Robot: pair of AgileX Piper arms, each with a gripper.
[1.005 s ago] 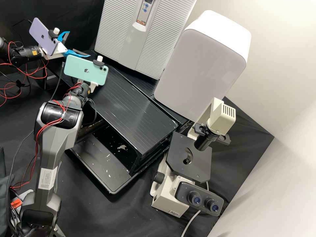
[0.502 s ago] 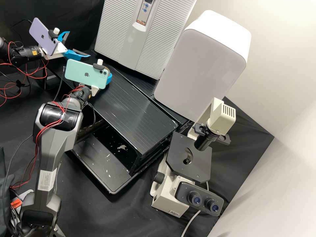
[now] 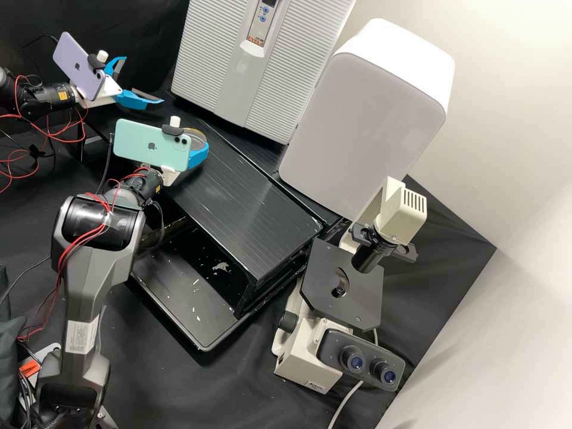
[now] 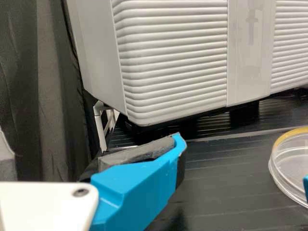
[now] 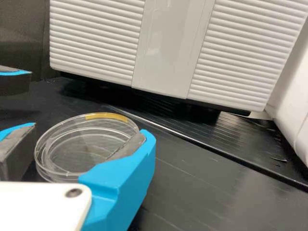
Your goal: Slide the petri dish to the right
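You find the petri dish [image 5: 77,149] lying between the spread, unclamped fingers of the right gripper [image 5: 86,135], the nearer arm for the slide.

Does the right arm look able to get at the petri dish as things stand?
Probably yes. The right gripper, open, has a finger on either side of the petri dish on the black platform, with nothing in between. Whether the fingers touch it, I cannot tell.

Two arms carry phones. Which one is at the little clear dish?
The arm with the mint-green phone: its blue jaws sit either side of the dish. The arm with the purple phone is farther back, off it.
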